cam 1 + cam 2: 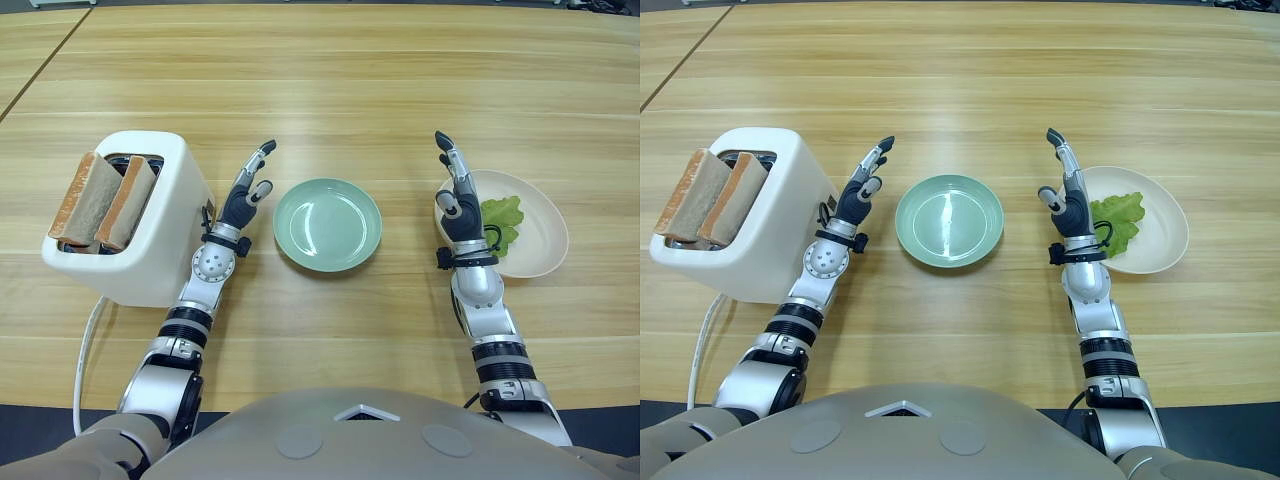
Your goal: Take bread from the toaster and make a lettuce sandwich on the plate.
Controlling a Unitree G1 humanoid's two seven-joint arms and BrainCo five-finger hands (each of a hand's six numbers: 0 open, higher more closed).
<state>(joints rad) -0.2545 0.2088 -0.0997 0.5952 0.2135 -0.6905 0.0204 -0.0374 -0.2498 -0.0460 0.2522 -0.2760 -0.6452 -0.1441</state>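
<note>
Lighting before me: bright, even, overhead; faint sheen on the pale wooden plank table (400, 80), soft white glint in the round glossy green plate (950, 212), short soft shadows under the white boxy toaster (150, 255) and cream oval bowl (542, 245).

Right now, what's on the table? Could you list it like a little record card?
toaster: white, left side of the table, two bread slices standing in its slots
plate: green, centre, nothing on it
lettuce: one leaf in a cream bowl, right side
left hand: open, holding nothing, between toaster and plate
right hand: open, holding nothing, between plate and bowl
sandwich: not started
</note>
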